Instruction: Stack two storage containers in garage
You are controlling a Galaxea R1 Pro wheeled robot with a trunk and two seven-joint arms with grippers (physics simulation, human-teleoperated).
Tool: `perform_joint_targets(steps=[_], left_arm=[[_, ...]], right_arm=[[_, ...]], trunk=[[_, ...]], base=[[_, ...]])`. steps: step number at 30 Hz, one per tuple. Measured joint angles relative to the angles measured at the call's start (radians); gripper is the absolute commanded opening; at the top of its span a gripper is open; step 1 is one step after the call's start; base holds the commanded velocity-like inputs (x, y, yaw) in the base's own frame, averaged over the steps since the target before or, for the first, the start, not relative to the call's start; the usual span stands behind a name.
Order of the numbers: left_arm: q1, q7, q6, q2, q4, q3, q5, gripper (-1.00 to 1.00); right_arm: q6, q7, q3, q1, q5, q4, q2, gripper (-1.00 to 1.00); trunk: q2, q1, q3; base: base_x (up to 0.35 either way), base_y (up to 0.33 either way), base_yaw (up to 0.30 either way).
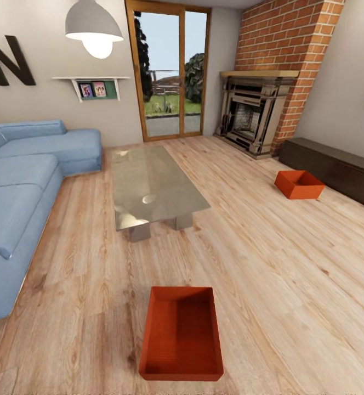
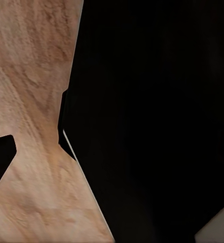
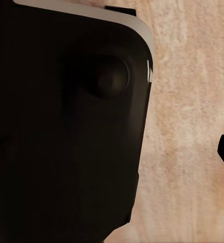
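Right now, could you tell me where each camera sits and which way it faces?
Head view: on the head, looking forward and down over the living room: near container, far container, sofa, coffee table, fireplace. No arm in it.
Left wrist view: by the left gripper, facing the wood floor; dark robot body beside it.
Right wrist view: by the right gripper, facing wood floor; dark robot body alongside.
All three share the plank floor.

A light wood-plank floor (image 1: 269,258) ran through the living room. On it, close to the camera, sat an open orange-red storage container (image 1: 182,333), empty inside. A second orange-red container (image 1: 299,184) rested well apart, just beside a long dark low cabinet (image 1: 335,169). A glass coffee table (image 1: 152,184) and a blue corner sofa (image 1: 23,186) also stood on the planks.
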Motion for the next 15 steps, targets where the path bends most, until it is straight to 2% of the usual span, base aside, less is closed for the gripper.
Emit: perform_joint_targets(steps=[15], left_arm=[[0.000,0.000,0.000,0.000,0.000,0.000,0.000,1.00]], right_arm=[[0.000,0.000,0.000,0.000,0.000,0.000,0.000,1.00]], trunk=[[0.000,0.000,-0.024]], base=[[0.000,0.000,0.000]])
